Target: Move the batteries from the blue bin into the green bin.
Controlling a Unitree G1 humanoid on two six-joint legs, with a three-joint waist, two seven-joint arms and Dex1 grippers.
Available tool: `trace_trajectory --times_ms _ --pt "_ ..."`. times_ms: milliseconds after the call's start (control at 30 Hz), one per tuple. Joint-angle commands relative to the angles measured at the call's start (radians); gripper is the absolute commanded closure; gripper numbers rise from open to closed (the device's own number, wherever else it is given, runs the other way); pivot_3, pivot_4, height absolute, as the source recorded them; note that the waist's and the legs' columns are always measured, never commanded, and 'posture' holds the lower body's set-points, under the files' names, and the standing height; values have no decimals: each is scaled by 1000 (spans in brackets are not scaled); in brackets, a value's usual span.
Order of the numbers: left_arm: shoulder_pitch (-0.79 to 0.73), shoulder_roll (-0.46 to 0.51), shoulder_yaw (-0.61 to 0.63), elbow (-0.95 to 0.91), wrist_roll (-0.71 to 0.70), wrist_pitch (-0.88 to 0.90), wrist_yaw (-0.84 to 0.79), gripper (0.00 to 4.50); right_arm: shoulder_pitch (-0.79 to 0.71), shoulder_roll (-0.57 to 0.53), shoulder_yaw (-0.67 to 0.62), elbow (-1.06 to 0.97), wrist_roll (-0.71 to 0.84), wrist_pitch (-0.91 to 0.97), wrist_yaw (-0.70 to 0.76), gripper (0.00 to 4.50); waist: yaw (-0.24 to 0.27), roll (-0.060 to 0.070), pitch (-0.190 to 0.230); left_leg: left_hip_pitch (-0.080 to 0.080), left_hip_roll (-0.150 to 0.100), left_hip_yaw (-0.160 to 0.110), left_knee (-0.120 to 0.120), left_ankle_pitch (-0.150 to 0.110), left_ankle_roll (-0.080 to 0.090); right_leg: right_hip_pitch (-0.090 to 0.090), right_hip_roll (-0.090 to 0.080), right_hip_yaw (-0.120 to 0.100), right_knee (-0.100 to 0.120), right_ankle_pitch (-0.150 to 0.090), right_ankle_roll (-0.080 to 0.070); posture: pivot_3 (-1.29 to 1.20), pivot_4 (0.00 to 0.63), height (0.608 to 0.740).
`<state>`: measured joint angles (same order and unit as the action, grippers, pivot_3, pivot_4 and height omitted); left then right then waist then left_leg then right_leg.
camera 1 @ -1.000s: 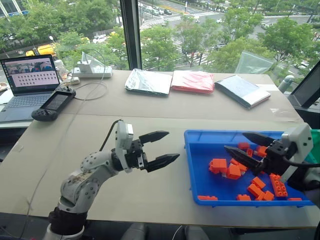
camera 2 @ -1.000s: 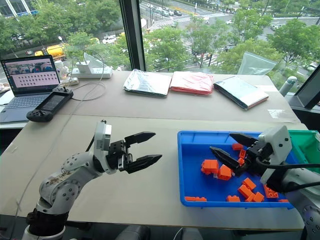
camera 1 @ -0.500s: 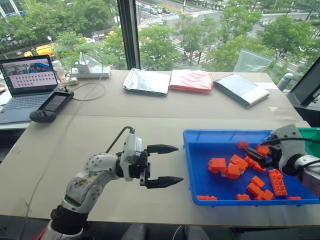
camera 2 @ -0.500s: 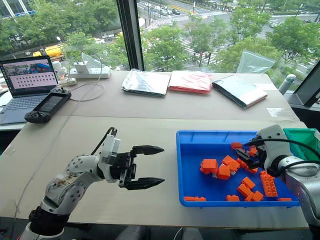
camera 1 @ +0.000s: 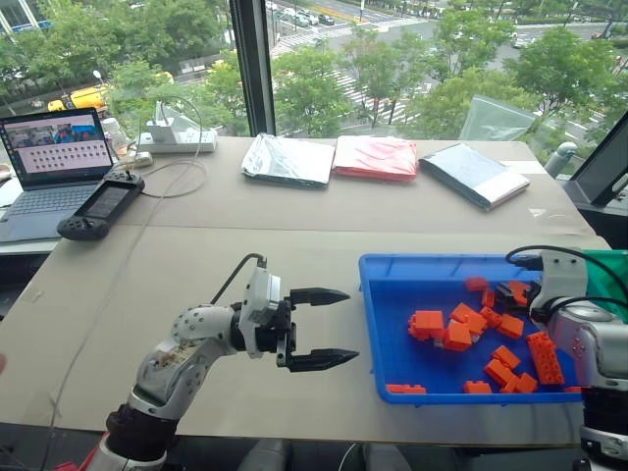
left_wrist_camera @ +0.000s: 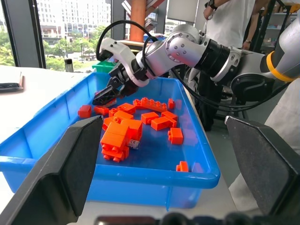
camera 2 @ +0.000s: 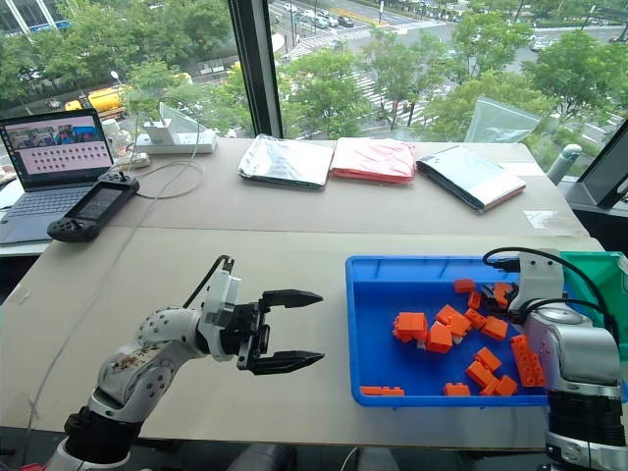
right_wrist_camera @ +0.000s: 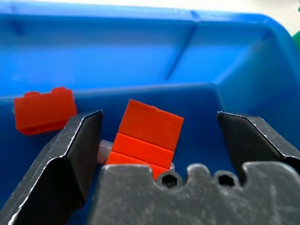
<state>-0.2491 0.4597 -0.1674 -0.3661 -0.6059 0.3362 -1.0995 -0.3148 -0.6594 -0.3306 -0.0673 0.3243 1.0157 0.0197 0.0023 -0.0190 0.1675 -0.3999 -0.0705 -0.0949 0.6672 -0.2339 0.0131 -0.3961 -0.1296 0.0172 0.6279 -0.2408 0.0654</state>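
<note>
The blue bin (camera 1: 432, 260) lies on the table's right side and holds several orange bricks (camera 1: 444, 331). My right gripper (right_wrist_camera: 159, 117) is down in its far right corner, open, with its fingers (right_wrist_camera: 77, 140) either side of a stacked orange brick (right_wrist_camera: 149, 133). A pale slim cylinder (right_wrist_camera: 105, 151), seemingly one of the batteries, pokes out from under that brick. Another greyish end (left_wrist_camera: 134, 143) shows beside the brick pile. The green bin (camera 2: 599, 280) stands just right of the blue bin. My left gripper (camera 1: 348, 324) hovers open and empty over the table, left of the blue bin.
A laptop (camera 1: 59, 147) and a black controller (camera 1: 98, 206) sit at the far left, with a cable running across the table. Foil and red bags (camera 1: 378, 157) lie along the window side. A person (left_wrist_camera: 225, 18) stands beyond the table's right end.
My right gripper swung right and down into the blue bin's far right corner, fingers now pointing forward among the bricks. The left gripper rolled its fingers one above the other and barely shifted.
</note>
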Motion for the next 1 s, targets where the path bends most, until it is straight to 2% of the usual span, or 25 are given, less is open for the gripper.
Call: trace_trajectory --times_ms 33,167,300,500,567,633,700,800,867,1000 --pt "11 0 5 -38 -6 -14 6 0 -25 2 -39 4 -32 4 -15 18 -3 0 0 0 0 0 0 0 0 0 0 0 0 0 0 0 150 740" --pt "22 5 9 -44 -7 -13 8 0 -35 17 -46 17 -37 -5 -7 18 -9 0 0 0 0 0 0 0 0 0 0 0 1 0 0 0 150 740" --pt "24 7 11 -45 -5 -14 12 0 -44 22 -41 20 -52 -8 0 1047 -14 0 0 1 0 0 0 0 0 0 0 0 1 0 0 0 150 740" --pt "19 6 11 -42 -2 -13 20 0 -44 24 -59 2 -52 1 4 3013 -15 1 0 1 0 0 0 0 0 0 0 0 1 0 0 0 150 740" --pt "16 6 10 -42 -2 -11 24 0 -37 2 -81 -43 -50 16 10 3012 -14 1 0 1 0 0 0 0 0 0 0 0 1 0 0 0 150 740" --pt "12 8 11 -41 0 -8 26 0 -1 -90 -119 -198 -22 103 69 3012 -14 3 0 1 0 0 0 0 0 0 0 0 1 0 0 0 150 740" --pt "10 9 11 -40 1 -7 27 0 38 -163 -151 -307 4 181 125 3012 -9 11 1 -2 0 0 0 0 0 -2 0 1 2 0 0 0 150 740" --pt "6 10 14 -38 1 -4 32 0 147 -266 -148 -411 28 280 215 3012 -7 11 0 -5 0 1 0 0 0 -6 0 1 2 0 0 0 150 740" --pt "9 10 16 -45 -2 3 41 0 269 -342 -163 -480 20 322 266 3012 -7 9 0 -4 1 1 0 0 0 -5 1 0 2 0 0 0 150 740" --pt "13 13 22 -49 -4 11 50 0 375 -373 -181 -565 34 335 343 3012 -10 9 0 -4 0 3 1 0 0 -5 0 1 2 0 0 0 150 740"
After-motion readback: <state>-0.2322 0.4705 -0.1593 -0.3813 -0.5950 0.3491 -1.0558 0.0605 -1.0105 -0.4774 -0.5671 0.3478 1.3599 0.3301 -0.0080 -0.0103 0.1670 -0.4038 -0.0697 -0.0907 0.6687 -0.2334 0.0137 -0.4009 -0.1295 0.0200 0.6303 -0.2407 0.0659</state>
